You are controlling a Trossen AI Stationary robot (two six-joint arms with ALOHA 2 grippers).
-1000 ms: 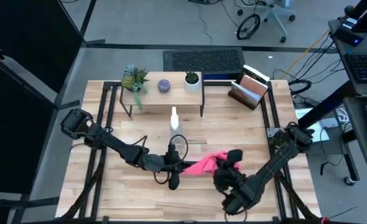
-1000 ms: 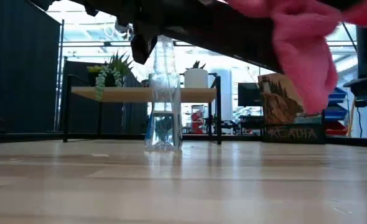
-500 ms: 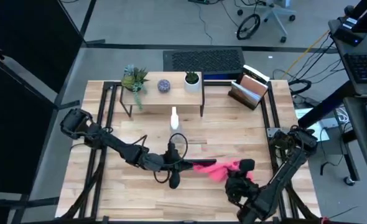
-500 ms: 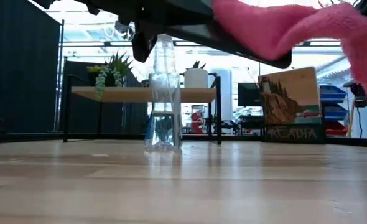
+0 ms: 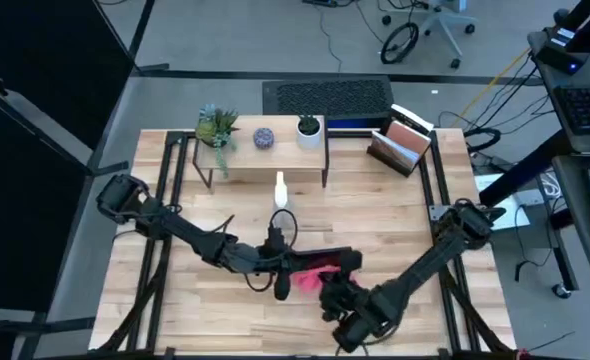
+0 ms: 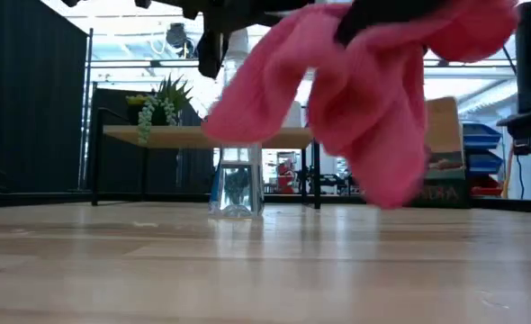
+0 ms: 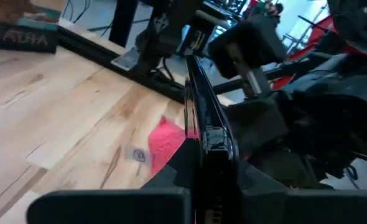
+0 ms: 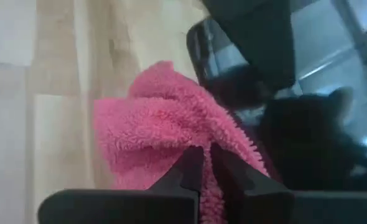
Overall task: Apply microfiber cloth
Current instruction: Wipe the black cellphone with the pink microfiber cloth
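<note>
A black smartphone [image 5: 325,261] hangs over the middle of the table, with my left gripper [image 5: 283,263] shut on it. The left wrist view shows the smartphone [image 7: 203,124] edge-on. The pink microfiber cloth [image 5: 309,279] is bunched along the phone's near side, with my right gripper [image 5: 333,288] shut on it. The cloth [image 6: 364,99] hangs clear of the tabletop in the low view. It lies against the phone's dark face [image 8: 233,68] in the right wrist view. My left gripper holds the smartphone by its left end [image 7: 209,180], pinched between the two fingers, which come level from the table's left and lie along it. The phone reaches out toward the table's right, lifted clear of the table. My right gripper pinches a bunched fold of the cloth [image 8: 171,146] between its two fingers [image 8: 190,169], several layers thick. It comes from the table's near right side. The cloth is lifted clear, its loose part hanging slack below the phone.
A clear spray bottle [image 5: 280,192] stands behind the phone toward the far side. Farther back are a small shelf with potted plants [image 5: 260,140] and a holder with books [image 5: 400,146]. Bare wood lies at the table's near edge and to the left.
My right gripper carried the cloth toward the table's right edge, past the phone's free end, then back toward the left. The cloth now hangs bunched by the phone's middle, closer to my left gripper than before.
</note>
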